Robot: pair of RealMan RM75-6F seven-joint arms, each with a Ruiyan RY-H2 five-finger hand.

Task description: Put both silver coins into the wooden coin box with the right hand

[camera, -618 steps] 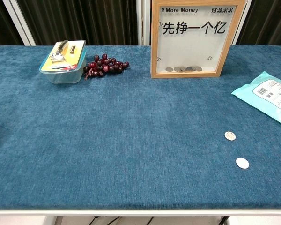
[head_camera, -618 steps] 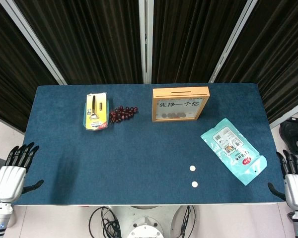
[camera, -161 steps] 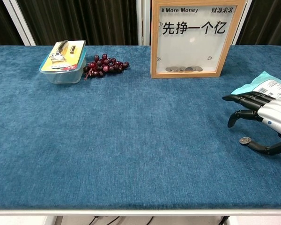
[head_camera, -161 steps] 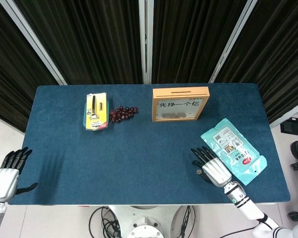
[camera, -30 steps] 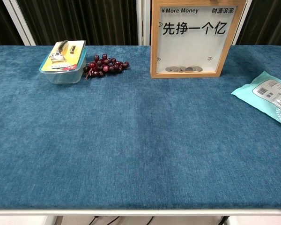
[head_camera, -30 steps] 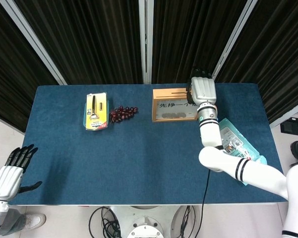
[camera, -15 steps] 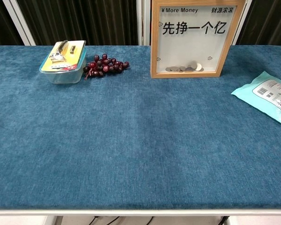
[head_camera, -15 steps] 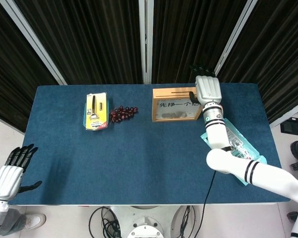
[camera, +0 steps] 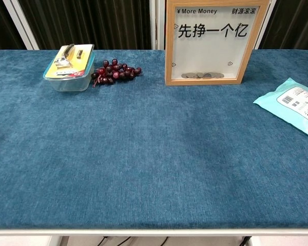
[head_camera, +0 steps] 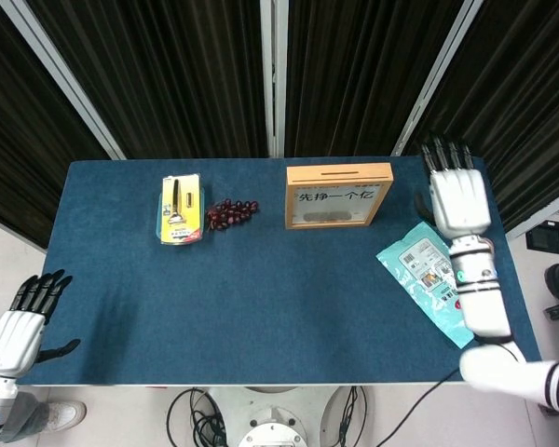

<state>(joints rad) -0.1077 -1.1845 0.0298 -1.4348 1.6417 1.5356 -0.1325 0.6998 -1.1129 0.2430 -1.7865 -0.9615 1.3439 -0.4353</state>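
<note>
The left hand [head_camera: 14,328] hung off the near-left corner of the blue-clothed table [head_camera: 261,289], fingers spread, empty. The right hand [head_camera: 458,197] hovered right of the glass-fronted wooden coin box [head_camera: 338,195], fingers extended and apart, holding nothing. Silver coins [camera: 201,76] lay inside that box, along its bottom.

The wooden coin box [camera: 211,42] stands upright at the table's far edge, a light wood frame around a clear front printed with black characters; a slot runs along its top. Silver coins [camera: 200,76] lie heaped along its bottom, behind the pane.
</note>
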